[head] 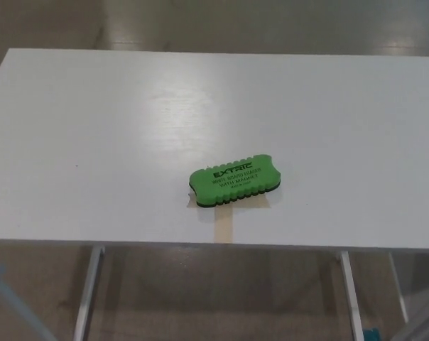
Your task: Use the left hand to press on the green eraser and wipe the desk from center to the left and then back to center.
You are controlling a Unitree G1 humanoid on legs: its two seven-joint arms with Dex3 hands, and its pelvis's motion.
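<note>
One green eraser (pixel 234 181) lying flat on white desk (pixel 115 135), near desk's front edge, slightly tilted, black printed lettering facing up. Sitting over tan strip (pixel 224 224) running to desk's front edge. Both hands showing nowhere, so finger state impossible to tell. Nothing touching eraser.

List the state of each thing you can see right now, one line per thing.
Green foam eraser with black lettering: lying flat, label up, near the desk's front edge, untouched.
White rectangular desk: bearing only the eraser and a tan mark at the front edge.
Left hand: not in view.
Right hand: not in view.
</note>
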